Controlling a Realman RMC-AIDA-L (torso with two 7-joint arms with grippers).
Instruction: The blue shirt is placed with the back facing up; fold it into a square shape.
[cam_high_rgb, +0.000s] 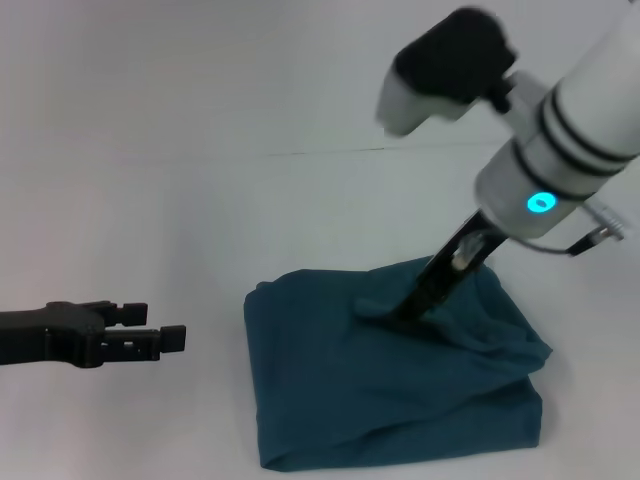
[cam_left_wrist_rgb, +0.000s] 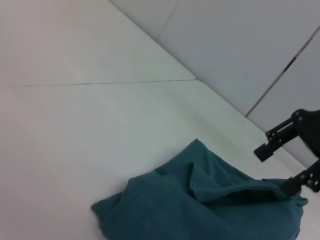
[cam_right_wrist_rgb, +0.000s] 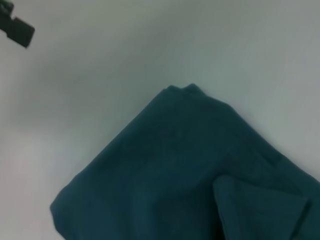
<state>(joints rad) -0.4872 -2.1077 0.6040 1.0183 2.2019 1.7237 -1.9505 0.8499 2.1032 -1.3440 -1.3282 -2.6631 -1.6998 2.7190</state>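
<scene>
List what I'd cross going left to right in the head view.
Left gripper hovering off the cloth → bare table → blue shirt, folded into a rough square → right gripper, hovering over the shirt's far side.

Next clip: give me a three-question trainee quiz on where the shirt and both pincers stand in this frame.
1. True or false: the left pincer touches the blue shirt.
2. Which pincer is over the shirt?
A) left
B) right
C) neither
3. Fill in: the shirt lies on the white table as a folded, roughly ____ bundle.

Key:
1. False. It hovers apart, off the shirt's left side, fingers apart and holding nothing.
2. B. The right pincer has its tips over a raised fold near the shirt's far edge; it is open and grips no cloth.
3. Square, though its top layer is rumpled.
</scene>
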